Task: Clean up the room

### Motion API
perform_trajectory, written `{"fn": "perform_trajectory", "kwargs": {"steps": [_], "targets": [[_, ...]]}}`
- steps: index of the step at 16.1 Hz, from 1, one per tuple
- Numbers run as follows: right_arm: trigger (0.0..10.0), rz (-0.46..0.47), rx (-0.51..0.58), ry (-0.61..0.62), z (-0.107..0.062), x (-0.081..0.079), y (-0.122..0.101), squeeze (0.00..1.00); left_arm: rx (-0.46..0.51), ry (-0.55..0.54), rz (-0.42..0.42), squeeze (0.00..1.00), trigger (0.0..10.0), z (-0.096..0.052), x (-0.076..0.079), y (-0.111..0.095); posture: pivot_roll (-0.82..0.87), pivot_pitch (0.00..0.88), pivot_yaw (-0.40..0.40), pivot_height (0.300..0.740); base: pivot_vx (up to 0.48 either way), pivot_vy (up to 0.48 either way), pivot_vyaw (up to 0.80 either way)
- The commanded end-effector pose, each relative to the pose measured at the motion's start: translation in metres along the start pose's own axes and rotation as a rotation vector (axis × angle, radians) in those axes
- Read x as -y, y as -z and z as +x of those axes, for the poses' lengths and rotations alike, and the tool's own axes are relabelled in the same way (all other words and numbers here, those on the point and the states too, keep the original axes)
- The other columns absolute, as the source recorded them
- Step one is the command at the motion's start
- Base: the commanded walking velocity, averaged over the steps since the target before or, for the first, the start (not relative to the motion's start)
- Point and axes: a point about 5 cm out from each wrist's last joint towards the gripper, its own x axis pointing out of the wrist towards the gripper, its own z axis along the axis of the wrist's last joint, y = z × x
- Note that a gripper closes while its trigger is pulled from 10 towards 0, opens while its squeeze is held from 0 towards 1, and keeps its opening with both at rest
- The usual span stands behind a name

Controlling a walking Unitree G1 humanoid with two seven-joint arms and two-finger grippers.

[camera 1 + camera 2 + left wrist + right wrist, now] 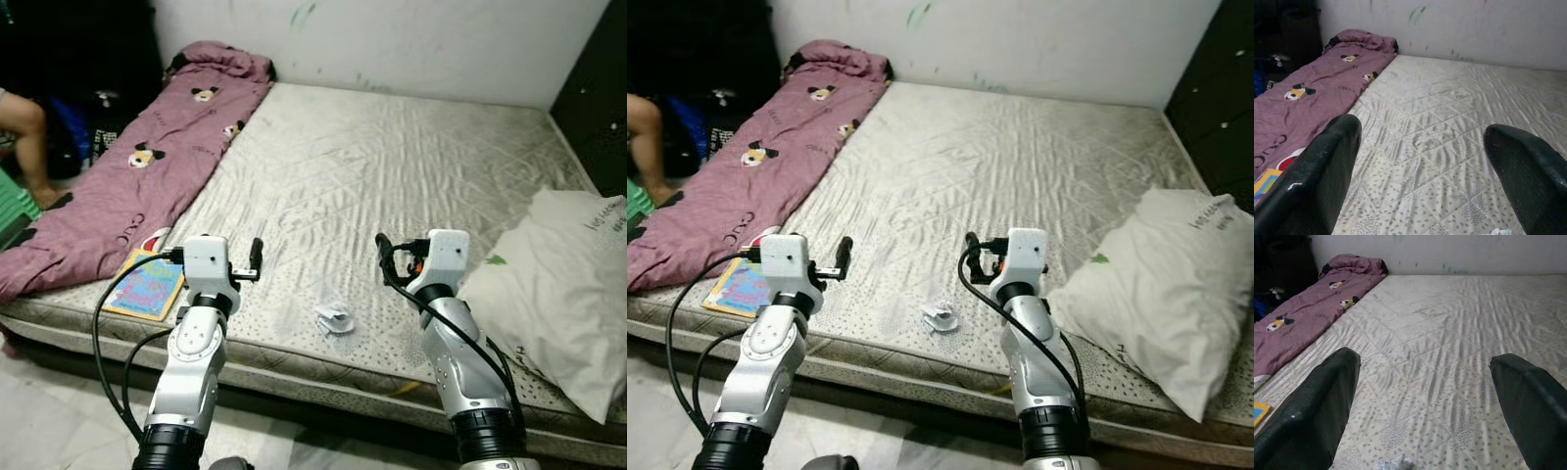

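From the head camera's left eye, a bare quilted mattress is lying on a low, dark bed base against a white wall, and a small crumpled white wrapper is sitting near its front edge, between the two raised arms and slightly nearer than their fingertips. The left gripper is hovering well above the mattress to the wrapper's left, and the right gripper is hovering to its right; neither is touching it. A purple cartoon-print blanket is stretching along the mattress's left side, a colourful book is lying at its near end beside the left arm, and a white pillow is resting at the right edge. A person's bare leg is showing at the far left. In the left wrist view, the left gripper's fingers are standing wide apart, holding nothing, with a scrap of the wrapper peeking in at the frame's edge near one finger. In the right wrist view, the right gripper's fingers are likewise spread and empty, and the wrapper is lying on the mattress just short of the gap between them.
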Motion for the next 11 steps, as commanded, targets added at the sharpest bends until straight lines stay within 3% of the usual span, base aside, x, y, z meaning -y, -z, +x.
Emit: {"fn": "perform_trajectory", "kwargs": {"steps": [1, 5, 11], "targets": [[10.0, 0.023, -0.006, -0.006, 0.0002, -0.0036, -0.0015, 0.00, -0.002, 0.006, -0.013, 0.00, 10.0, -0.0002, -0.0025, -0.0002, -0.01, 0.030, -0.029, 0.740, 0.000, 0.000, -0.68], [10.0, 0.018, 0.000, -0.002, 0.0004, -0.0037, -0.0024, 0.00, 0.022, -0.010, 0.016, 0.00, 10.0, 0.0000, -0.0070, -0.0020, -0.01, 0.027, -0.028, 0.740, 0.000, 0.000, -0.70], [10.0, 0.011, -0.001, -0.013, 0.0000, -0.0058, -0.0019, 0.00, 0.008, 0.000, 0.001, 0.00, 10.0, 0.0001, -0.0050, -0.0011, -0.01, 0.021, -0.028, 0.740, 0.000, 0.000, 0.00]]}}
